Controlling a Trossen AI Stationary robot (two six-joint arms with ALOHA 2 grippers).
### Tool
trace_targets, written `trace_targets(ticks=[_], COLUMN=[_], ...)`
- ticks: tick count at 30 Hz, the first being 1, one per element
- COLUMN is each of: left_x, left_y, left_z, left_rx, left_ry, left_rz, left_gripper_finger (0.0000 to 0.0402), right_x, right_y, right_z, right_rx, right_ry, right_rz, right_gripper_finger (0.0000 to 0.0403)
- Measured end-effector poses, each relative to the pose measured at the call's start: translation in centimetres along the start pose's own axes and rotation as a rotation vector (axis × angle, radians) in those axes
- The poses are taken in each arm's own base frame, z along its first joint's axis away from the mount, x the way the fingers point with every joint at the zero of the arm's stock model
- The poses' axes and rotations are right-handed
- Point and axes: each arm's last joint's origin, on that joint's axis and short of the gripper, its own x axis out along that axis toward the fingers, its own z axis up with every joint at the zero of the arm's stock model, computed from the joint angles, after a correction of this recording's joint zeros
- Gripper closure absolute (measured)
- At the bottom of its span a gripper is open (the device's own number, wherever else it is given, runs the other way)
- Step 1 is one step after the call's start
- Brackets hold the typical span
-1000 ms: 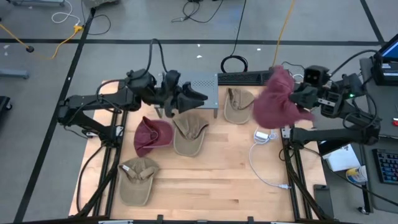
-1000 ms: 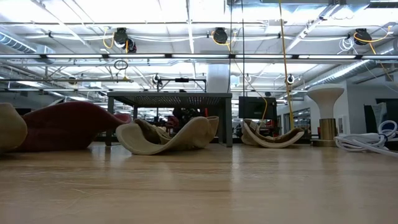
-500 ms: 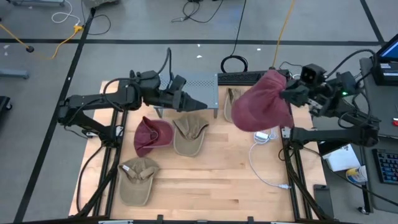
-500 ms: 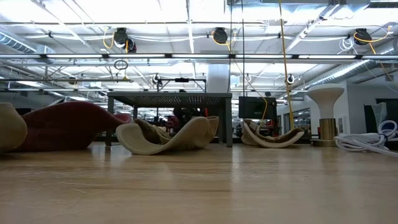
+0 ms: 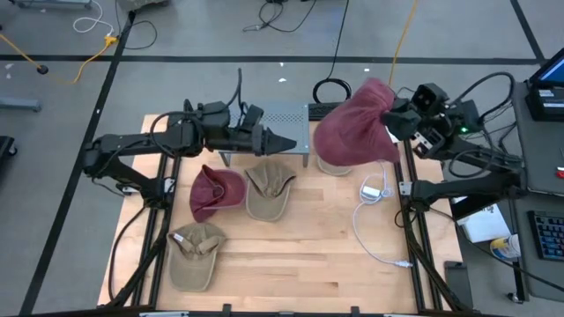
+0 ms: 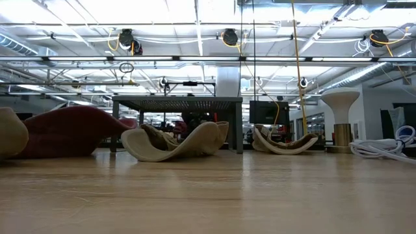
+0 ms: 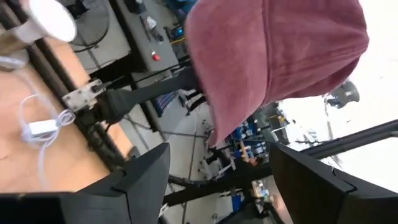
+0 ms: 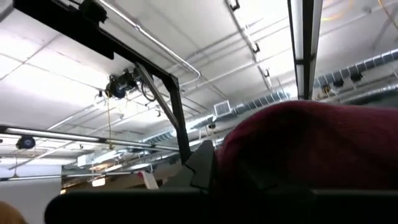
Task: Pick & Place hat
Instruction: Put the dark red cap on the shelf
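We see the right gripper [image 5: 394,121] clamping a maroon hat [image 5: 352,132] aloft, left gripper [image 5: 284,143] outstretched, jaws apart; four hats on the table [image 5: 291,251]

1. A pale wooden surface [image 6: 214,195] fills the lower half, seen level from its near edge.
2. At the far left edge sits part of a tan hat [image 6: 10,133], cut off by the frame.
3. Just beside it lies a dark red hat [image 6: 71,133], low and rounded.
4. Near the middle a second tan hat [image 6: 175,142] rests upturned, its brim curling up on both sides.
5. Behind it stands a dark metal rack [image 6: 177,104] with a mesh top on thin legs.
6. Right of the rack lies a third tan hat [image 6: 283,142], also upturned.
7. Farther right stands a white spool-shaped stand [image 6: 340,120], and a white cable [image 6: 383,148] is coiled at the right edge.
8. Ceiling beams and bright lights show in the room beyond.
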Motion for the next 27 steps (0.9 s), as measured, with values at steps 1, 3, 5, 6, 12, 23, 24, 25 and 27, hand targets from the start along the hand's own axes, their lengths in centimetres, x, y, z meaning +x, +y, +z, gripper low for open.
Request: trace_targets(ticks=[1, 3, 5, 6, 12, 23, 24, 25, 27], left_x=[0.1, 0.3, 0.9, 1.0, 2.1, 2.4, 2.4, 2.4, 2.3], left_y=[0.0, 0.0, 0.1, 0.0, 0.6, 0.1, 0.1, 0.1, 0.0], left_z=[0.0, 0.1, 0.2, 0.2, 0.4, 0.9, 0.9, 0.9, 0.9], left_rx=[-0.001, -0.005, -0.004, -0.007, -0.022, 0.020, 0.017, 0.011, -0.013], left_ry=[-0.005, -0.012, -0.027, -0.027, -0.048, -0.102, -0.100, -0.099, -0.095], left_rz=[-0.009, -0.025, -0.061, -0.074, -0.115, -0.229, -0.230, -0.230, -0.226], left_gripper_finger=[0.0123, 0.0118, 0.0113, 0.0112, 0.0113, 0.0133, 0.0138, 0.0145, 0.0163], right_x=[0.2, 0.5, 0.8, 1.0, 2.9, 4.0, 4.1, 4.1, 4.0], right_y=[-0.3, -0.8, -1.2, -1.4, -2.2, -2.9, -2.8, -2.7, -2.7], right_z=[-0.2, -0.5, -0.7, -0.7, -0.4, -0.8, -0.8, -0.8, -0.8], right_rx=[-0.003, -0.013, -0.022, -0.025, -0.041, -0.021, -0.025, -0.026, -0.025], right_ry=[-0.007, -0.030, -0.055, -0.060, -0.056, -0.030, -0.031, -0.030, -0.032], right_rz=[0.003, 0.003, 0.009, 0.014, 0.048, 0.071, 0.074, 0.076, 0.078], right_gripper_finger=[0.0381, 0.0381, 0.0381, 0.0381, 0.0381, 0.0381, 0.0381, 0.0381, 0.0381])
